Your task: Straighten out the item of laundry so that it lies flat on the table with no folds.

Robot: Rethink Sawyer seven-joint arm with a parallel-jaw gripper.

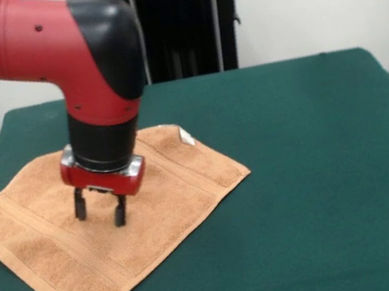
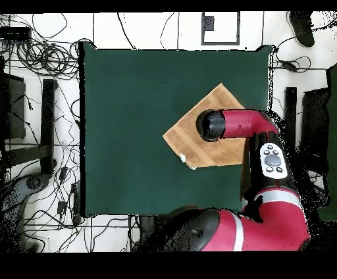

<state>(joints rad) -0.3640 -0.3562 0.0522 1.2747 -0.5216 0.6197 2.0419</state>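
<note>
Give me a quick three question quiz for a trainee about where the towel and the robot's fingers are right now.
1. True or false: the gripper is shut on a raised towel corner.
2. What white detail shows at the towel's far corner in the front view? A) tag B) button C) cup
3. Fill in: the towel lies on the green ____.

Key
1. False: the fingers stand apart, pointing down at the towel's middle.
2. A, the tag.
3. table.

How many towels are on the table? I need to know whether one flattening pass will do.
1. A single orange-tan towel lies spread on the green table, directly under the open gripper. No other is visible.
</note>
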